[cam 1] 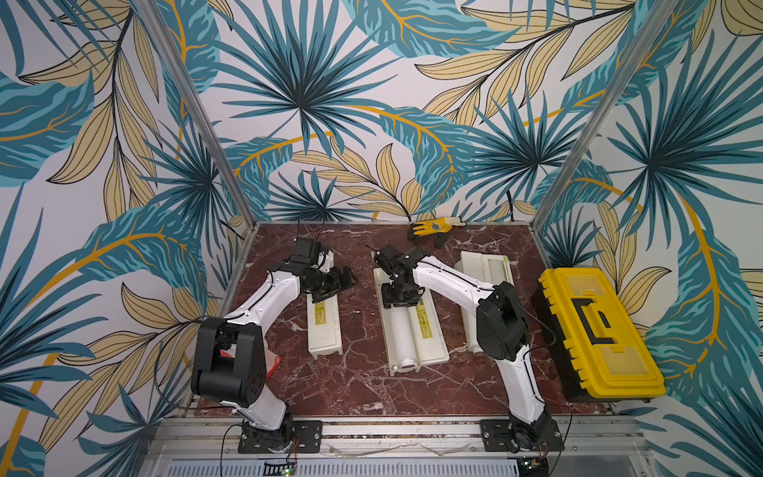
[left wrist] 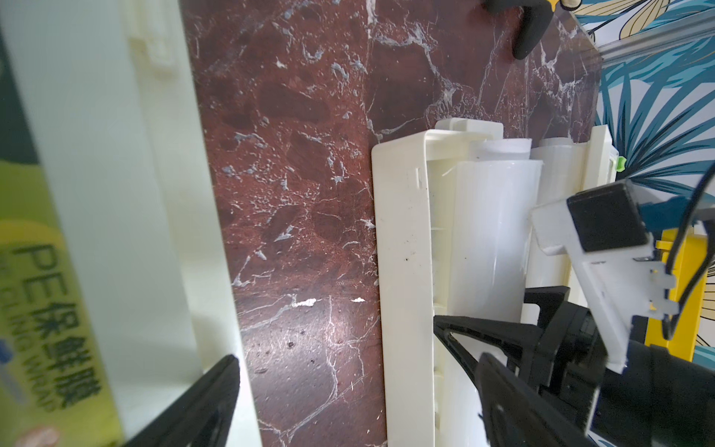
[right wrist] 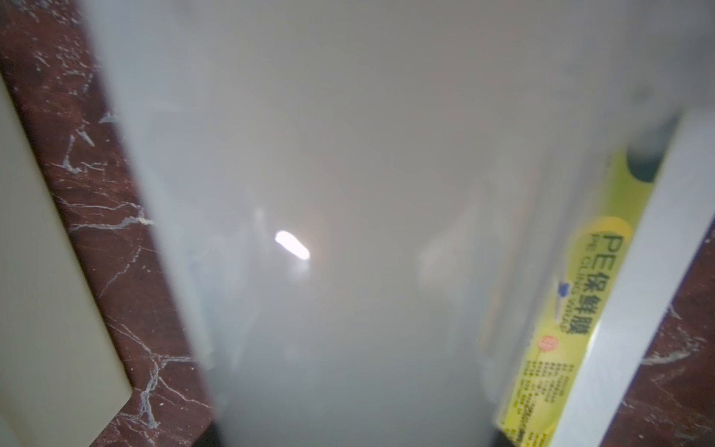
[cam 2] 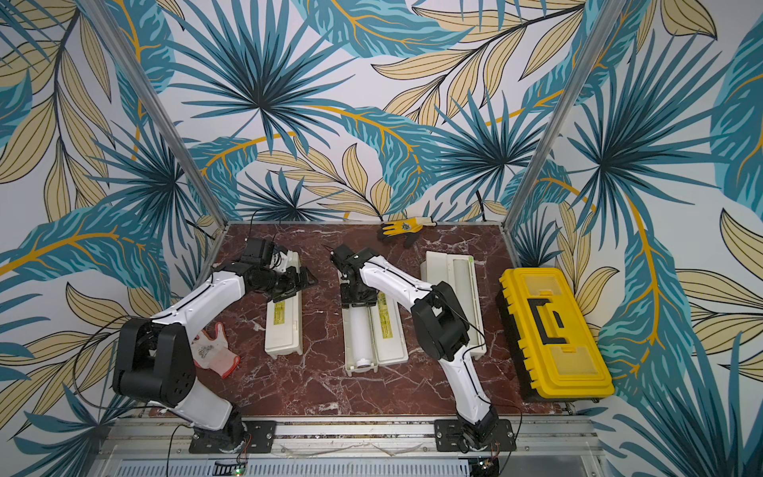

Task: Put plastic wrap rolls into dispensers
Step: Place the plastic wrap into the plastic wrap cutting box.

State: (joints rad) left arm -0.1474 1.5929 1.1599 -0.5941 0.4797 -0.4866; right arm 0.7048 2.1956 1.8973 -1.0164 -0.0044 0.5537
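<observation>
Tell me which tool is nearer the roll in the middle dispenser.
Right. The right tool grips the roll in the middle dispenser; the left tool hangs open by the closed dispenser.

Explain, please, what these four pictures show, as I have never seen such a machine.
These are two robot arms fixed at the edge of a table. Two pictures look down from overhead; the other two come from a camera on each arm's wrist. On the table lie three cream boxes: the left box closed, the middle box and right box open. A yellow toolbox, a yellow glove and a red-and-white glove lie nearby. The right gripper seems closed on a roll of plastic wrap in the middle box; the left gripper is open and empty.
</observation>
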